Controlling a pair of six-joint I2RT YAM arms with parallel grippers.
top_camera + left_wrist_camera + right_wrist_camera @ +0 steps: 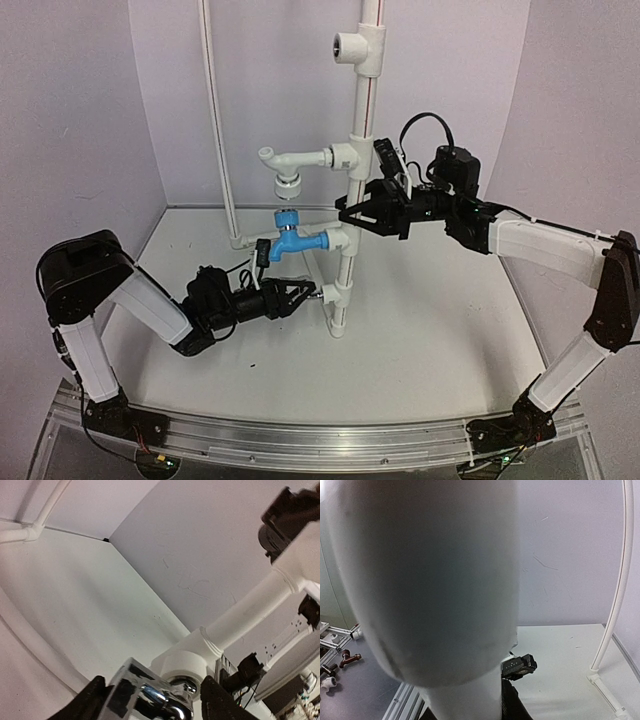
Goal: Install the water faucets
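Silver water faucet (145, 696) sits between the left gripper's (152, 686) jaws, clamped or loose I cannot tell. Its threaded end points straight ahead into the lowest tee socket (186, 666). Right gripper (362, 212) clasps the vertical pipe (367, 98) above.

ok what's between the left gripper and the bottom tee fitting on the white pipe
The small silver faucet. The left wrist view shows it between the fingers of the left gripper, its end at the opening of the tee fitting.

Top camera looks down from behind. Left wrist camera peers up past the left claw (155, 702) to the pipe (250, 607) just beyond; right wrist camera hugs it.
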